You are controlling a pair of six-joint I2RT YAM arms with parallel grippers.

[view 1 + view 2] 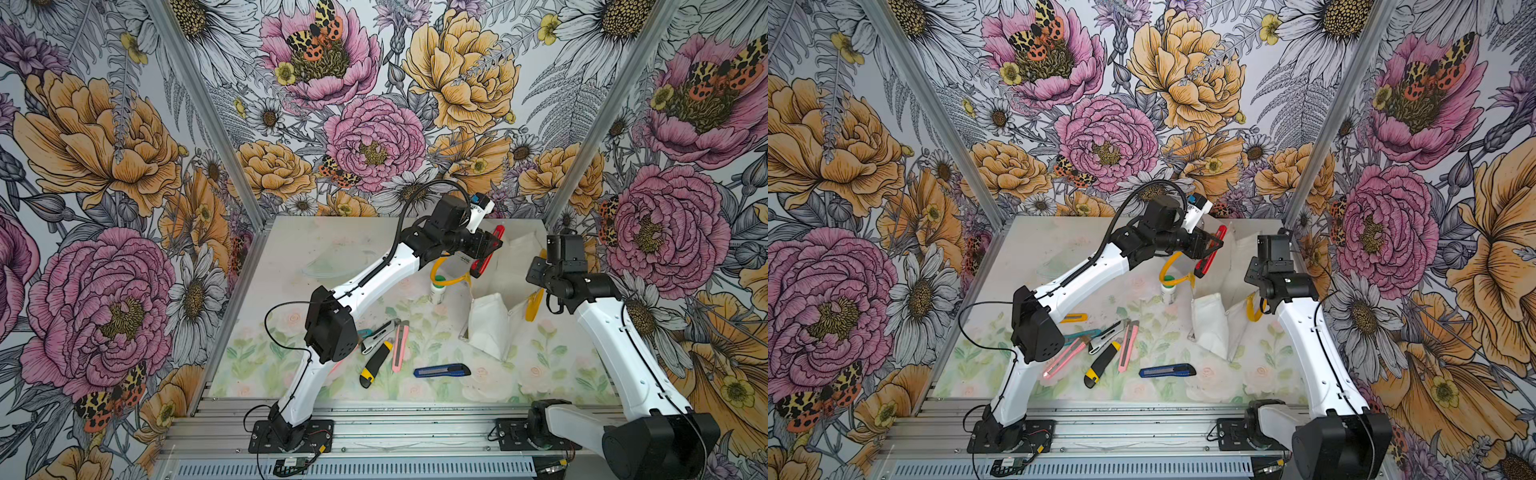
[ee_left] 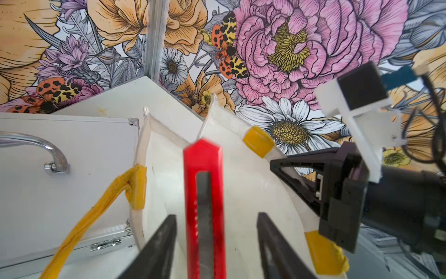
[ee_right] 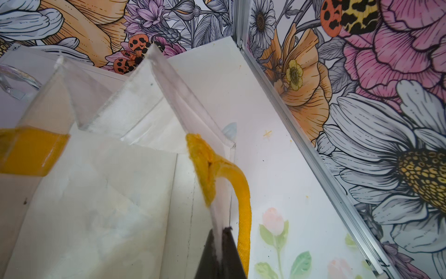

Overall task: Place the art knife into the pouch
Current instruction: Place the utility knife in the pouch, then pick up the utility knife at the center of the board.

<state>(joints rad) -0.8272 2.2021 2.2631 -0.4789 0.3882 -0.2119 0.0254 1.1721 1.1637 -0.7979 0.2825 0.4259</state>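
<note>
A red art knife (image 1: pixel 487 250) (image 2: pixel 204 193) hangs over the mouth of the white pouch (image 1: pixel 490 320) (image 2: pixel 248 178), which has yellow loop handles. My left gripper (image 2: pixel 217 216) is open around the knife. Its black fingers (image 2: pixel 166 232) stand apart from the knife on both sides, and the knife looks blurred. My right gripper (image 3: pixel 220 230) is shut on the pouch's clear rim (image 3: pixel 217 212) beside a yellow handle (image 3: pixel 243 193), holding that side up. In the left wrist view my right gripper (image 2: pixel 287 166) shows at the pouch's far rim.
Several other knives lie on the floral mat at front: a yellow-black one (image 1: pixel 376 363), a pink one (image 1: pixel 400 345) and a blue one (image 1: pixel 442 370). A white bottle with a green cap (image 1: pixel 437 287) stands left of the pouch. A silver case (image 2: pixel 60 174) is behind it.
</note>
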